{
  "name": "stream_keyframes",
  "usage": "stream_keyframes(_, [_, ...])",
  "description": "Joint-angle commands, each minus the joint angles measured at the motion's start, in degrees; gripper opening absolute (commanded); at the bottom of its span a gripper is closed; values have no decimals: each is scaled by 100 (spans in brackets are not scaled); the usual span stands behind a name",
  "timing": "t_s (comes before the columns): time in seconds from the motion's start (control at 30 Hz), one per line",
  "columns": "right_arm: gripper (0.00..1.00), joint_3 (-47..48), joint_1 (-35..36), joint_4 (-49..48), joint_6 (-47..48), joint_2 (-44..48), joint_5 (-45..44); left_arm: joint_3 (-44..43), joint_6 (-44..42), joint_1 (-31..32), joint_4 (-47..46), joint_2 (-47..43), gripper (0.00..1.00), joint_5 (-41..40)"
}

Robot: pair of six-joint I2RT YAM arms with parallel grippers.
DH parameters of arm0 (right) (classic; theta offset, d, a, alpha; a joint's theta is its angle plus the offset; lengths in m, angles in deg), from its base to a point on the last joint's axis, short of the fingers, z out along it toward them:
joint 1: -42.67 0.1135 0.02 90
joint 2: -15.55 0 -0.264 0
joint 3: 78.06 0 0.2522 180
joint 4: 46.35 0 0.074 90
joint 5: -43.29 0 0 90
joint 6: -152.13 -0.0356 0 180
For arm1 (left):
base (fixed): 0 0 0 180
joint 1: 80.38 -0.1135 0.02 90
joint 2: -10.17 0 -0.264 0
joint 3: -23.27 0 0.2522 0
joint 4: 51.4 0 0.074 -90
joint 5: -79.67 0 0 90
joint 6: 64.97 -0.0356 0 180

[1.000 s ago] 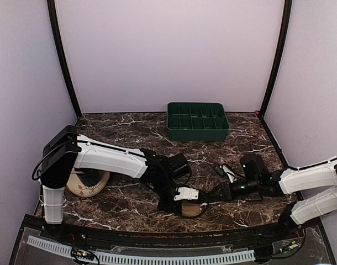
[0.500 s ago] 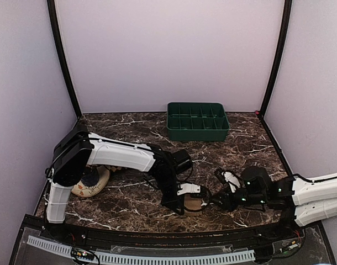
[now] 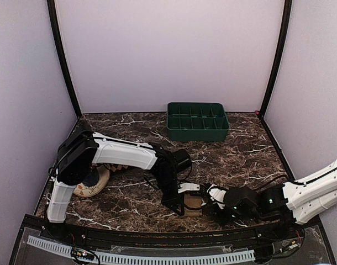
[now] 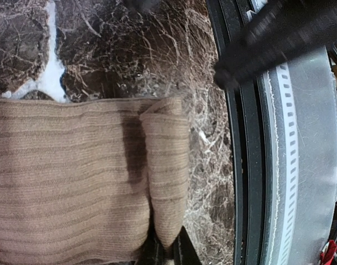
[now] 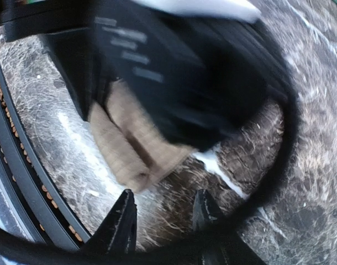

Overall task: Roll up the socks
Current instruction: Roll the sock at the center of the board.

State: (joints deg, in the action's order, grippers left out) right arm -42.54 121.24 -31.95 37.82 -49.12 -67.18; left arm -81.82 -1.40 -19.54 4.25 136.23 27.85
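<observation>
in the left wrist view, the tan sock (image 4: pixel 74 182) is lying flat on the dark table (image 4: pixel 174 49), filling the 9 o'clock side. its edge is folding over into a little flap. the left claw (image 4: pixel 167 251), at 6 o'clock, is pinching shut on that flap.

in the right wrist view, the right claw (image 5: pixel 164 197) is standing a little apart at 6 o'clock, holding nothing. the sock is sitting toward 10 o'clock from it, near but not touching.

in the top view, the sock is lying at 6 o'clock on the table, between the two claws. a green tray (image 3: pixel 197 132) is sitting at 12 o'clock and a round dish (image 3: pixel 94 190) at 9 o'clock, both well apart from it.

i am thinking the sock is light, soft and floppy, so it is likely going to flop open if let go. the folded edge is looking like the best spot to grab, pinching both layers together.
</observation>
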Motion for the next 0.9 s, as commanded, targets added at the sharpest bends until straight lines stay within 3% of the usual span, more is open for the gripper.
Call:
stream_keyframes(0.0, [34,425,458,43,355,-363,-869,-134,7,-36,295,137,0,161])
stream_keyframes(0.37, [42,1015,1160,262,734,-1231,-1301,-295,-19,-98,451,355,0,322])
stream_keyframes(0.87, [47,2012,1166,919,1453,-2419,-1460,-401,-81,-151,631,466,0,384])
